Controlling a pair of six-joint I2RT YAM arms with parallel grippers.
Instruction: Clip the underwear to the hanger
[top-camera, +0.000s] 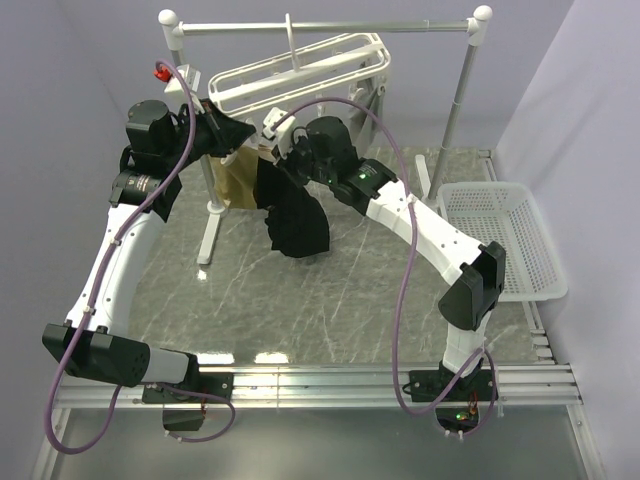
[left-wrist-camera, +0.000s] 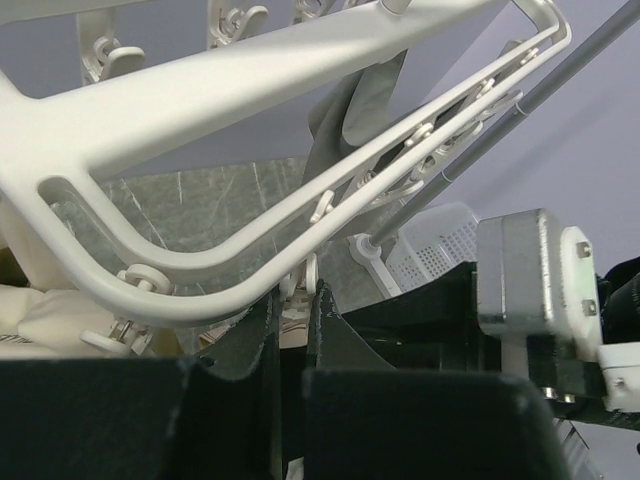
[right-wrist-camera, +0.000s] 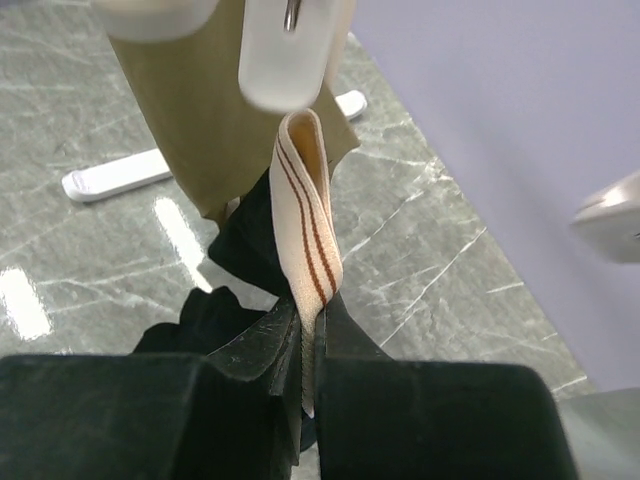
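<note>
The white hanger (top-camera: 300, 70) hangs tilted from the metal rail; its rails fill the left wrist view (left-wrist-camera: 250, 150). My left gripper (top-camera: 235, 130) is just under it, and its jaws (left-wrist-camera: 295, 305) are shut on a small cream clip (left-wrist-camera: 293, 318) dangling from the frame. My right gripper (top-camera: 285, 150) is shut (right-wrist-camera: 308, 310) on the folded tan waistband (right-wrist-camera: 305, 200) of the black underwear (top-camera: 295, 220). It holds the band up just below a white clip (right-wrist-camera: 285, 50). The black fabric hangs down toward the table (right-wrist-camera: 250, 250).
A tan garment (top-camera: 240, 180) hangs clipped beside the underwear, and shows in the right wrist view (right-wrist-camera: 200, 110). The metal rail (top-camera: 330, 26) stands on white posts with a foot (right-wrist-camera: 110, 172) on the marble table. A white basket (top-camera: 500, 235) sits at the right.
</note>
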